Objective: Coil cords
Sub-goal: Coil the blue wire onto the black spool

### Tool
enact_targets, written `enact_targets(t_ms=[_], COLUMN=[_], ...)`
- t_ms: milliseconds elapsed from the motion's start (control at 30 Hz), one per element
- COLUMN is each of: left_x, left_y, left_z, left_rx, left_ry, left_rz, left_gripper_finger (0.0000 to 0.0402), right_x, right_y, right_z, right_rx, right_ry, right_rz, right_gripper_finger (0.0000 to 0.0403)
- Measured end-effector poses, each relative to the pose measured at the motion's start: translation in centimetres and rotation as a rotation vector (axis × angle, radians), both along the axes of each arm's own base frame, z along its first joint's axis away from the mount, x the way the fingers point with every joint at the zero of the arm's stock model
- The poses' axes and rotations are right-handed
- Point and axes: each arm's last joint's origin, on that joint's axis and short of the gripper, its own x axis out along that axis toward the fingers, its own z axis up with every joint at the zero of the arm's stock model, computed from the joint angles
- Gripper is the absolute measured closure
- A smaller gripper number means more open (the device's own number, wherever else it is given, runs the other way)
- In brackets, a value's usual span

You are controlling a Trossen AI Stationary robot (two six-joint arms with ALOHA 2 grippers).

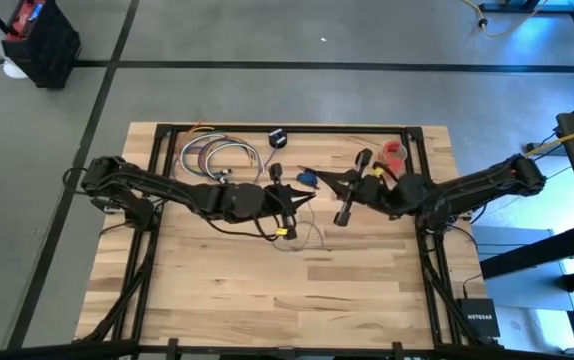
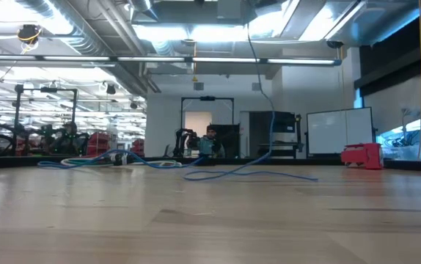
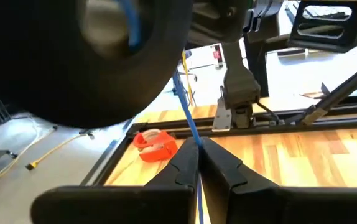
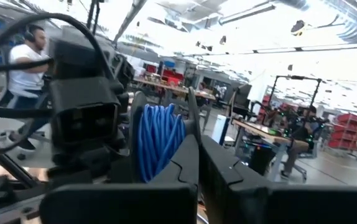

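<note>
Red tape roll [image 1: 395, 153] beside loose cords [image 1: 217, 157]

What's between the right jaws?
A blue cord bundle sits beside the right gripper, shut on it. How the wraps end is hidden. The left gripper pinches a blue strand.

A red tape roll [image 1: 395, 153] is set on the wooden table [image 1: 297, 290] near its far right corner. A small black router [image 1: 478, 320] is seen beside the table. A person wearing headphones [image 4: 26, 59] is seen beyond.
</note>
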Motion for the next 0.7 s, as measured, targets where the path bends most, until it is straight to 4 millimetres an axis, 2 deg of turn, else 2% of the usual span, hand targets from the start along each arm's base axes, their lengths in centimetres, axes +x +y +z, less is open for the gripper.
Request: enact_targets(t_ms=[133, 300, 433, 567, 700], left_x=[0.0, 0.0, 0.0, 0.2, 0.1], left_y=[0.0, 0.0, -0.1, -0.1, -0.1], left_z=[0.0, 0.0, -0.3, -1.2, -0.4], left_rx=[0.016, 0.015, 0.023, 0.033, 0.026], left_ry=[0.002, 0.004, 0.016, 0.061, 0.017], left_rz=[-0.006, -0.008, -0.010, -0.015, -0.012], left_gripper_finger=[0.0398, 0.0395, 0.0390, 0.0360, 0.0327], right_x=[-0.7, -0.7, -0.6, -1.0, -0.6], right_y=[0.4, 0.9, 0.9, 0.8, 0.9], right_z=[0.7, 2.5, 2.9, 3.8, 3.1], right_rx=[-0.017, -0.028, -0.032, -0.016, -0.031], right_ry=[0.001, 0.019, 0.040, -0.021, 0.033], right_rz=[0.015, 0.031, 0.032, 0.034, 0.035], right_gripper_finger=[0.0400, 0.0400, 0.0400, 0.0400, 0.0400])
